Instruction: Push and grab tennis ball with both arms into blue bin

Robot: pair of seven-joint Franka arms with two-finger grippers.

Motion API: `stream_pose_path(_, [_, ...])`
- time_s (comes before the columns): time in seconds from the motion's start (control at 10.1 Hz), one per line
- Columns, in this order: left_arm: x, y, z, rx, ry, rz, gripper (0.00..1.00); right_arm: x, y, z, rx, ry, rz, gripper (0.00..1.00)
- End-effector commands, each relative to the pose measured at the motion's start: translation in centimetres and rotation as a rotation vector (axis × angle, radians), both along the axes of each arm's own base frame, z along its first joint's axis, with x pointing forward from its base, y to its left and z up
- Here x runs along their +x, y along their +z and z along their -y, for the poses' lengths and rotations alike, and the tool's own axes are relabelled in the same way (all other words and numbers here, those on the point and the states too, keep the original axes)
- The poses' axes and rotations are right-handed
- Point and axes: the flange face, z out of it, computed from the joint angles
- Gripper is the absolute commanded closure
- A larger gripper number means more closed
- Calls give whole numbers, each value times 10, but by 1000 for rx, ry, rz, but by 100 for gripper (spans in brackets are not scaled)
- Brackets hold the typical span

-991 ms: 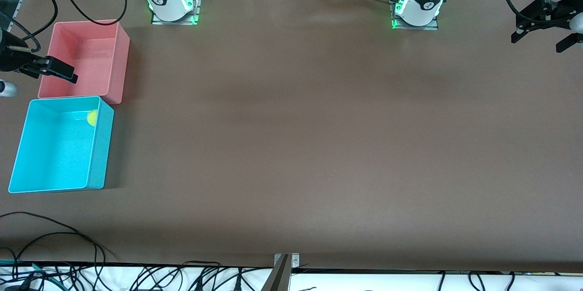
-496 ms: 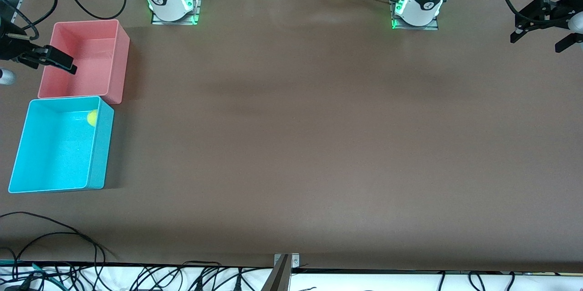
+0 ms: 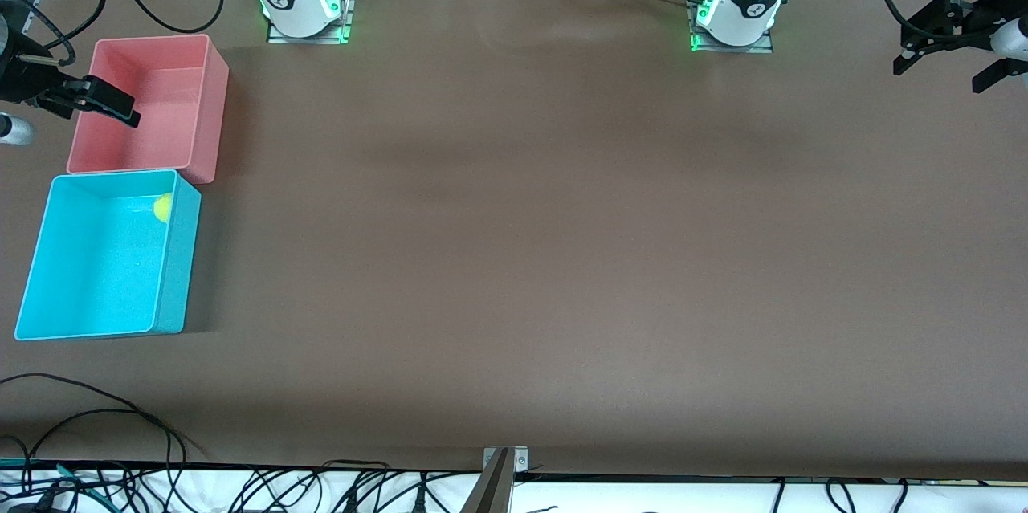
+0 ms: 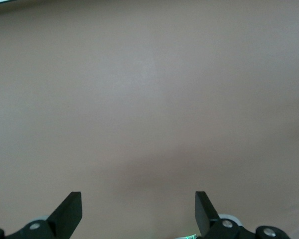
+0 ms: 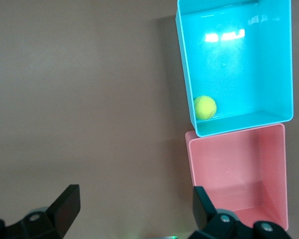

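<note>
Ball in bin; both arms raised and clear of it.

The tennis ball [image 3: 163, 208] lies inside the blue bin [image 3: 48, 256], in the corner nearest the pink bin [image 3: 210, 107]. Right gripper [image 3: 84, 105], fingers spread and empty, hangs over the pink bin's outer edge, away from the ball's corner. Left gripper [image 3: 952, 63], also spread and empty, waits over bare brown table [image 3: 562, 256] at its own end. Task looks complete; open room everywhere.
</note>
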Motion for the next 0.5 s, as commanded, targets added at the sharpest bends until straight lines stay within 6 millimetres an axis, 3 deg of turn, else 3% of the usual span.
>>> stream_pose_path(0.0, [2,6,-3,3,7,-4,0,-9,10,-2,-18,0,11,0])
stream_pose_path(0.3, [2,6,5,4,0,-2,0,-9,15,-2,-15,3,16,0])
stream_pose_path(0.4, [2,6,-3,3,4,-2,0,-9,15,-2,-14,3,16,0])
